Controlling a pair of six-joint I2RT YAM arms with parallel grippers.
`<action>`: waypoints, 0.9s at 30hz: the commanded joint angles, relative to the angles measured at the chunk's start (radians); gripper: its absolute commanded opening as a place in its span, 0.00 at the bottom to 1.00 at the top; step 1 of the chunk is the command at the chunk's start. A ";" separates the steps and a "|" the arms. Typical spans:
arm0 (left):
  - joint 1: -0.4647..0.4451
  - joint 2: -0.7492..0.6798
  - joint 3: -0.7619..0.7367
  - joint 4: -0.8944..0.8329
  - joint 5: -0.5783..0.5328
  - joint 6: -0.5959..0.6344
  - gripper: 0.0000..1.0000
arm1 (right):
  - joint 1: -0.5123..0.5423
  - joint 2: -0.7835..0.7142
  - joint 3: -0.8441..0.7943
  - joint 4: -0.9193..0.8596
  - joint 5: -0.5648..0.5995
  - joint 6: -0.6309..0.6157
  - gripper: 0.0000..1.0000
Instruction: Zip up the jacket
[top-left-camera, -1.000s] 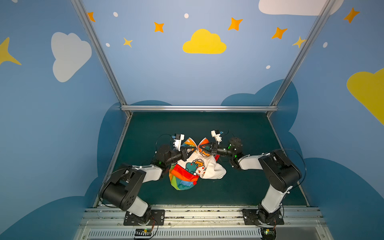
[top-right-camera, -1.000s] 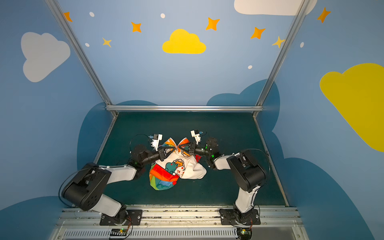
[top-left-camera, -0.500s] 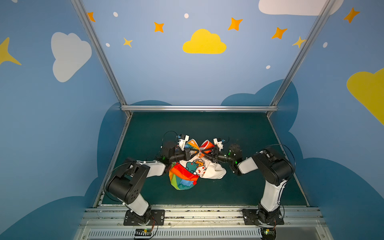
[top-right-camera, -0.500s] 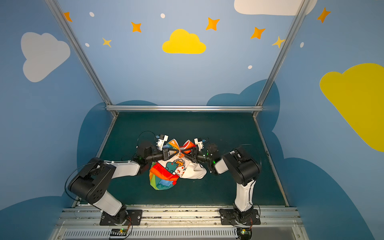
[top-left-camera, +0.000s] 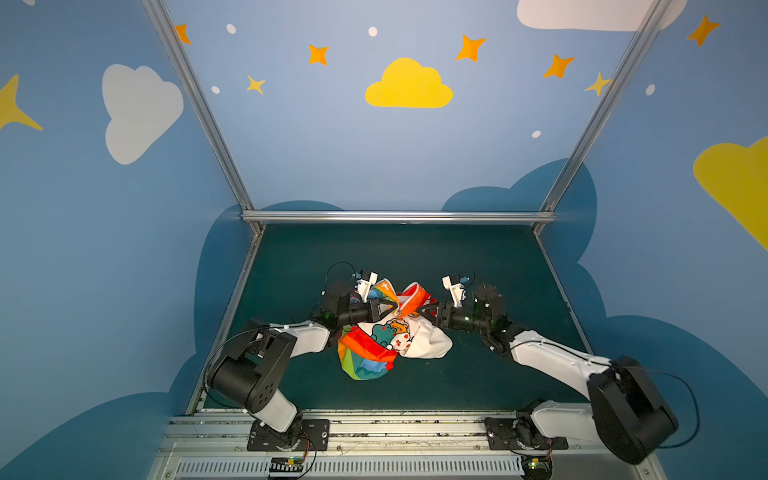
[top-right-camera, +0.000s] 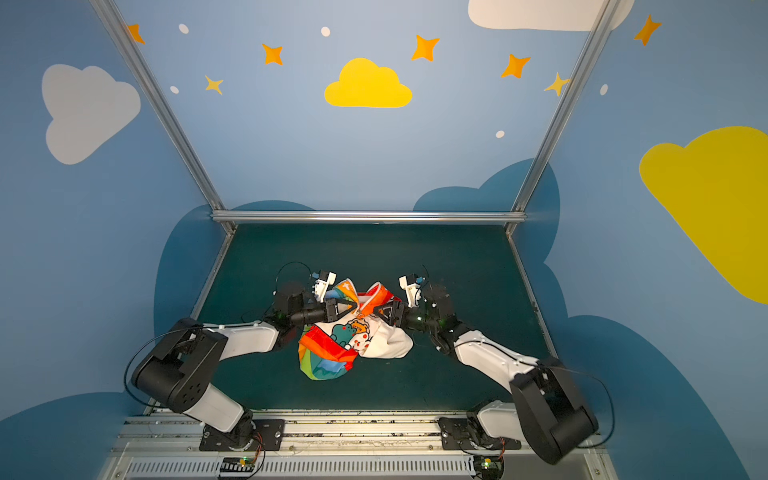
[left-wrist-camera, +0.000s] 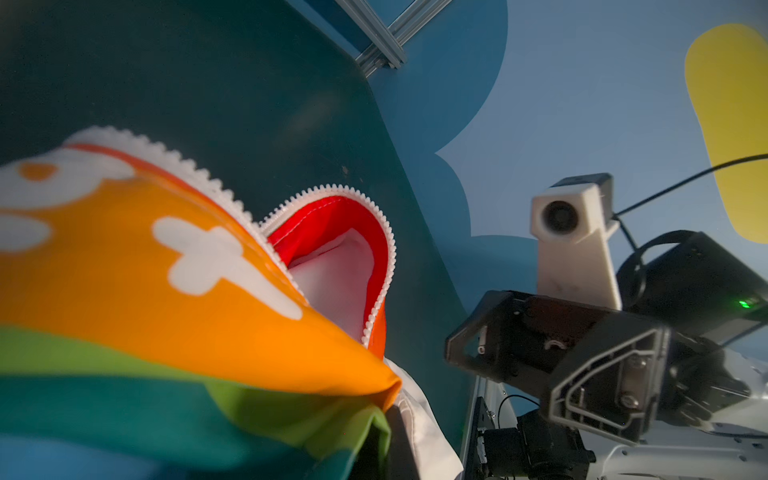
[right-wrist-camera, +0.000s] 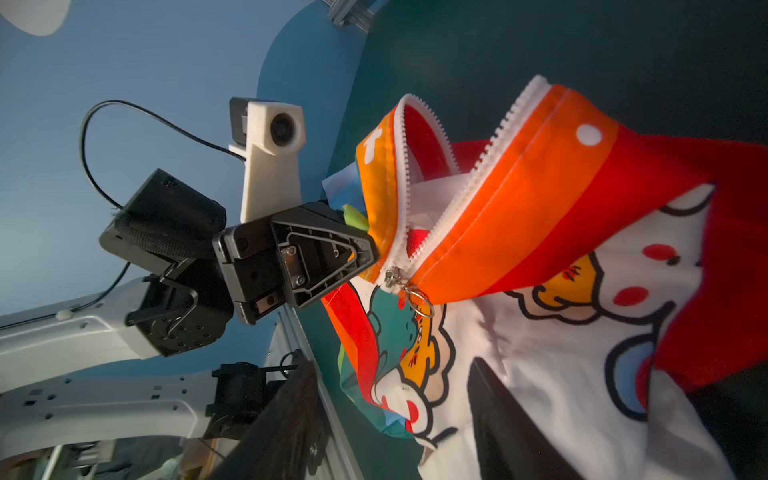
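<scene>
Reviewer: Claws first, left one?
Annotator: left claw (right-wrist-camera: 369, 254) is clamped tight on jacket (top-left-camera: 399, 336), pinching the orange hem edge right beside slider (right-wrist-camera: 390, 279). Both top views agree.
Reviewer: Other side?
Annotator: right claw (top-left-camera: 424, 316) is spread wide and holds nothing. Its fingers (right-wrist-camera: 494, 399) stand well apart, w/ white lining showing btw them.
Reviewer: Where's the garment?
Annotator: bunched heap approx mid mat (top-left-camera: 457, 257), a bit toward the edge by the arm bases, btw both claws. Top part looks lifted off the mat, rest slumped on it w/ printed lining facing up.
Reviewer: Zip state?
Annotator: both teeth rows (right-wrist-camera: 469, 183) meet at the slider, then splay open beyond it. Barely started, imo.
Reviewer: Handling?
Annotator: soft, light, limp cloth, prob slick. It'll drag along w/ any pull unless the hem is anchored, and the left claw does that.
Reviewer: Grab pt?
Annotator: ring pull (right-wrist-camera: 419, 300), dangling off the slider. It's thin, small and hangs loose, so easy to miss or slip. The right claw should pinch the ring or tab, then pull along the teeth, away from the left claw.
</scene>
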 joint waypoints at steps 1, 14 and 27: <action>0.000 -0.015 0.029 -0.026 0.004 -0.027 0.03 | 0.064 -0.080 0.064 -0.408 0.254 -0.334 0.58; 0.014 -0.078 0.059 -0.117 -0.001 -0.086 0.03 | 0.395 -0.222 -0.139 0.102 0.688 -1.272 0.60; 0.016 -0.088 0.064 -0.110 0.006 -0.115 0.03 | 0.427 0.003 -0.098 0.317 0.722 -1.474 0.61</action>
